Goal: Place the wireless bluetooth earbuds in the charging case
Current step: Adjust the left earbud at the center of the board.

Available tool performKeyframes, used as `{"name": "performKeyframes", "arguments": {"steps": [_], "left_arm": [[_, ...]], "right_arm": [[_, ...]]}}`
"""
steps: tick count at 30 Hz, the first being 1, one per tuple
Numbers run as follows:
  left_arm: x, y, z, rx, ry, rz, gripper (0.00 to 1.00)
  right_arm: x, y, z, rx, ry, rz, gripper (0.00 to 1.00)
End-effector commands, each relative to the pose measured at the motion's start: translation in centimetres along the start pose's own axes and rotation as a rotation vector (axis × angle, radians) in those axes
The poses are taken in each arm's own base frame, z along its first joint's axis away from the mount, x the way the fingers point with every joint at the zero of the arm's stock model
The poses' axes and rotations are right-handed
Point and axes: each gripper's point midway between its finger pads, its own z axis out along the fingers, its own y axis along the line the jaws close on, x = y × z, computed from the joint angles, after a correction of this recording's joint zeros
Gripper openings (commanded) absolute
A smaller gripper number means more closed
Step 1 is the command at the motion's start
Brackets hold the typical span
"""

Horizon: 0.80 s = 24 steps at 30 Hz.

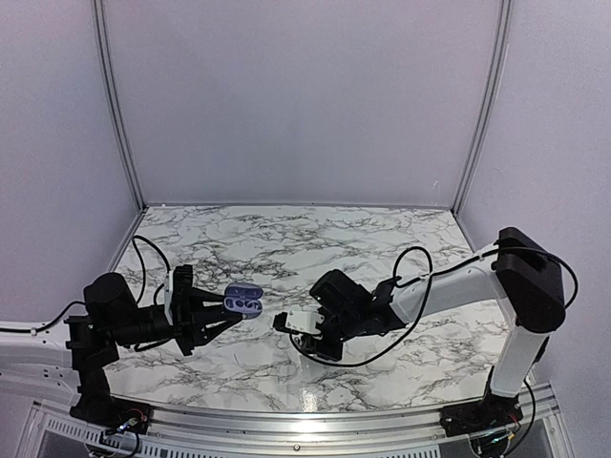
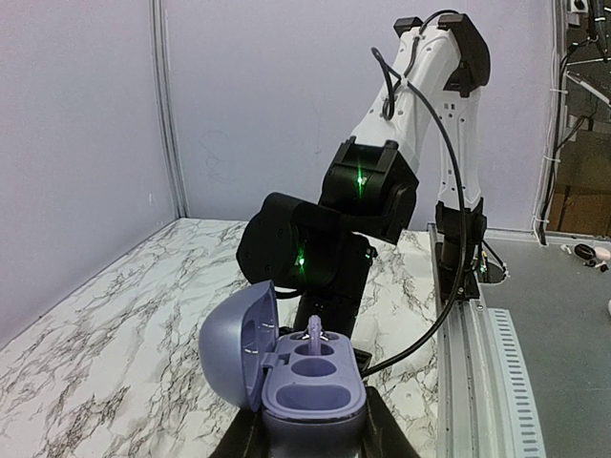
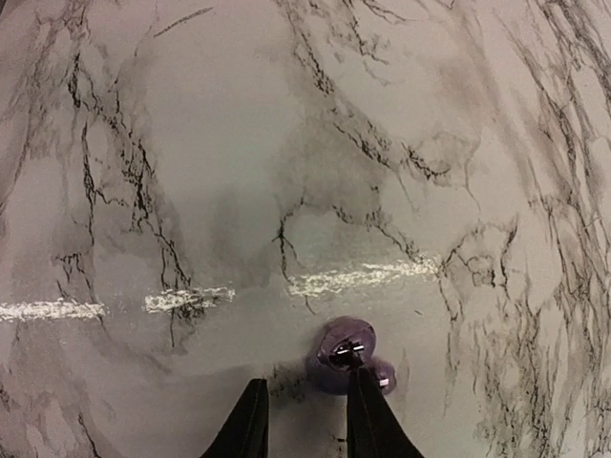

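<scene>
The purple charging case (image 2: 313,386) stands with its lid (image 2: 234,343) open, and my left gripper (image 2: 315,441) is shut on its base. One purple earbud (image 2: 314,332) sits in the far slot with its stem up; the nearer slots are empty. In the top view the case (image 1: 244,300) is held above the table left of centre. A second purple earbud (image 3: 346,355) lies on the marble, just past the tip of the right finger (image 3: 361,401). My right gripper (image 3: 305,384) is low over the table, jaws narrowly apart with nothing between them.
The marble table (image 1: 286,239) is enclosed by white walls. My right arm (image 2: 382,181) reaches toward the case from the right, with its cable (image 1: 401,286) looping beside it. A metal rail (image 1: 315,420) runs along the near edge.
</scene>
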Motion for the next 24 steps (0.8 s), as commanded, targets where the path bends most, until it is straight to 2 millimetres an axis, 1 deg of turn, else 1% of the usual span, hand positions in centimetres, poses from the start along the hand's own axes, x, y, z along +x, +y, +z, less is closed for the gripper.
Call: {"name": "performKeyframes", "arguments": {"steps": [1,6,11,17,20,24], "left_arm": [[-1.4,0.3,-0.5,-0.017,-0.058,0.009,0.0],[-1.3,0.3,-0.6,-0.019,-0.058,0.011,0.0],[-1.2,0.3,-0.5,-0.019,-0.055,0.013,0.0],[-1.3,0.3,-0.6,-0.023,-0.059,0.015,0.0],[-1.3,0.4,-0.7,-0.027,-0.061,0.015,0.0],[-1.2,0.4,-0.7,-0.027,-0.058,0.013,0.0]], "right_arm": [[-1.5,-1.0,0.2,0.041,-0.025,-0.021,0.24],[-1.2,-1.2,0.6,0.052,-0.014,-0.019,0.25],[-1.7,-1.6,0.5,0.063,-0.025,-0.03,0.26],[-1.8,-1.8,1.3,0.058,-0.003,-0.046,0.24],[-2.3,-1.9,1.2,0.063,-0.019,-0.05,0.24],[-2.8,-2.5,1.0,0.091,-0.027,-0.063,0.28]]}}
